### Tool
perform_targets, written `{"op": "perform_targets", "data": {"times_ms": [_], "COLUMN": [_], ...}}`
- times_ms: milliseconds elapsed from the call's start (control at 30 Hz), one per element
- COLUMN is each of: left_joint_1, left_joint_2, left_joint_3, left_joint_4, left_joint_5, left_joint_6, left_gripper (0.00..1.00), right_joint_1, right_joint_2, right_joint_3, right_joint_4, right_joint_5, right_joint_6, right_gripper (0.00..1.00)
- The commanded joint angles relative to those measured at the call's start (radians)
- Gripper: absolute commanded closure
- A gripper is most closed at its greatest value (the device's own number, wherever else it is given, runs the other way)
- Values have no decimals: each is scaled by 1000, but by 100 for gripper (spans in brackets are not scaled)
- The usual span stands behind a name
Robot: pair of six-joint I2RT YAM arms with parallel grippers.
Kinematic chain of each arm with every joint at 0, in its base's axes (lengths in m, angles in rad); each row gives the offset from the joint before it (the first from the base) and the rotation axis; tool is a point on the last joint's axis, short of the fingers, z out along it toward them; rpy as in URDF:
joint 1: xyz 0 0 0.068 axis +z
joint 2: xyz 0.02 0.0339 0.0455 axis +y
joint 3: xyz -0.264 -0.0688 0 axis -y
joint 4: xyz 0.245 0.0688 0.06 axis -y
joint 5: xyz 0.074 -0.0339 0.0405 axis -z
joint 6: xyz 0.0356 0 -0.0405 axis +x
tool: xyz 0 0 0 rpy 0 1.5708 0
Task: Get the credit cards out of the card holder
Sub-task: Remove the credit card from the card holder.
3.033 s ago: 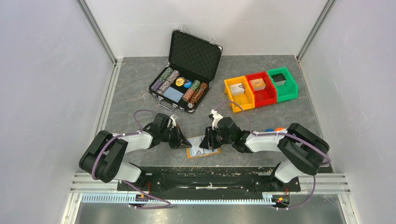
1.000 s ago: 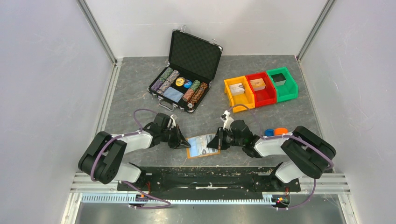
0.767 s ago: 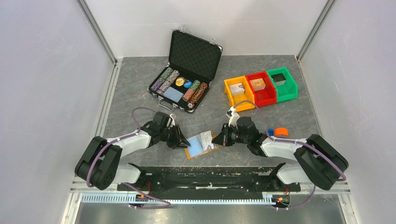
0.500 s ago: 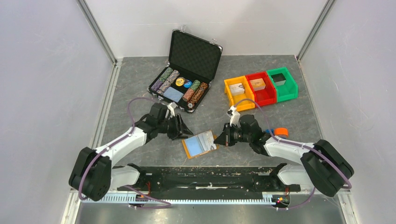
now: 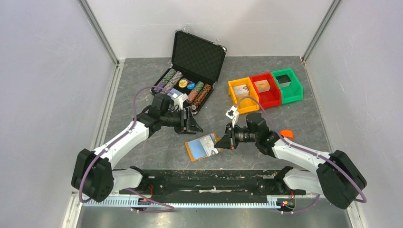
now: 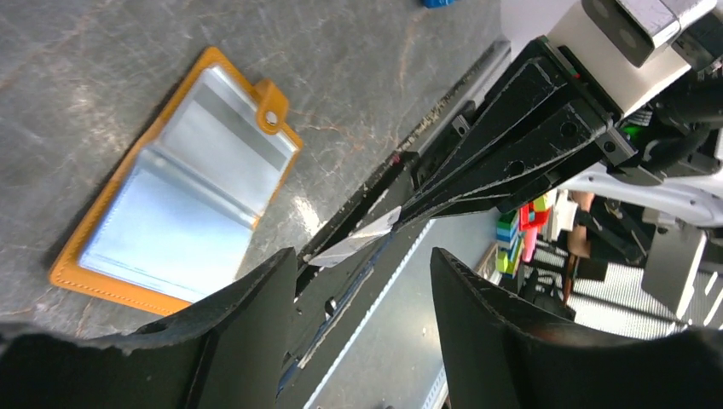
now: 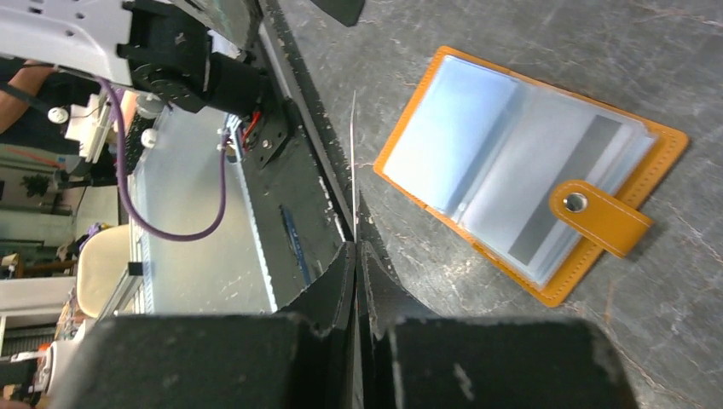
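Holder (image 5: 202, 147) lies open near the middle of the surface's (image 5: 142, 95) near edge. My left hand (image 5: 195, 124) has let go and lifted away, fingers spread and empty. My right hand (image 5: 226, 140) pinches one card (image 7: 354, 153) edge-on, pulled clear (more seem left inside).

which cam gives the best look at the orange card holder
Right wrist: the card holder lies open and whole, its clear sleeves and snap tab sharp. Left wrist also shows it whole, but glare washes out the sleeves. Top external shows it small.
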Motion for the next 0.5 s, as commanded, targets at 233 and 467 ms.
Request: {"op": "perform_targets", "data": {"times_ms": [233,467], "left_joint_1": [-33,-104], "left_joint_2": [37,79], "left_joint_3": [98,162], "left_joint_4": [-147,-182], "left_joint_5": [158,163], "left_joint_6": [219,257], "left_gripper": [33,39], "right_joint_1": [-6,-6], "right_joint_2": [-47,-32], "right_joint_3": [17,24], "right_joint_4": [110,145], "right_joint_5": [-121,-153], "right_joint_6": [34,62], "right_gripper": [100,100]}}
